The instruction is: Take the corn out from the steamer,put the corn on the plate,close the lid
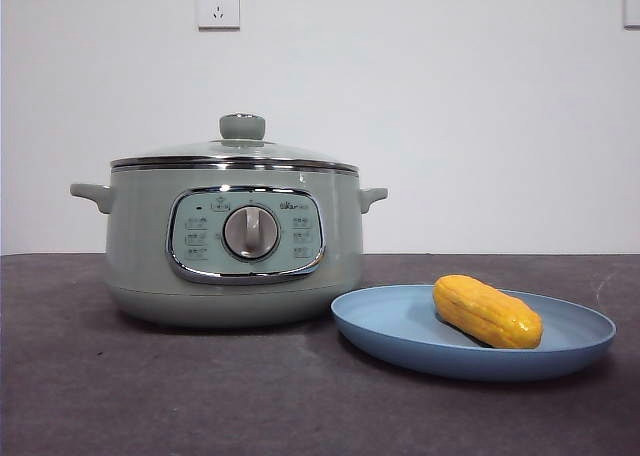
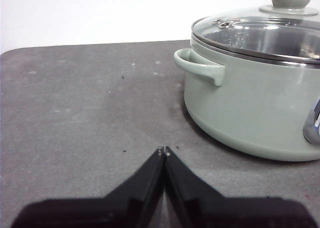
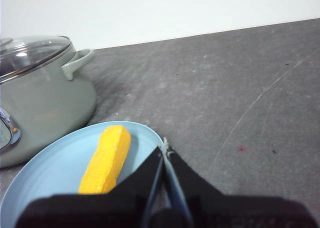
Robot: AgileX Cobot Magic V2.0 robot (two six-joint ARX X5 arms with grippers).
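Observation:
The sage-green steamer [image 1: 235,241] stands at the left of the front view with the glass lid [image 1: 235,148] closed on it. The corn [image 1: 487,311] lies on the light-blue plate [image 1: 400,326] to the steamer's right. In the left wrist view my left gripper [image 2: 164,150] is shut and empty above bare table, apart from the steamer [image 2: 250,108] and its lid [image 2: 260,33]. In the right wrist view my right gripper [image 3: 164,149] is shut and empty at the rim of the plate [image 3: 55,163], beside the corn [image 3: 106,160]. Neither arm shows in the front view.
The dark grey table [image 1: 120,396] runs to a white wall with a socket [image 1: 218,6]. The steamer's side handles [image 2: 200,65] stick out on both sides. The steamer also shows in the right wrist view [image 3: 45,103].

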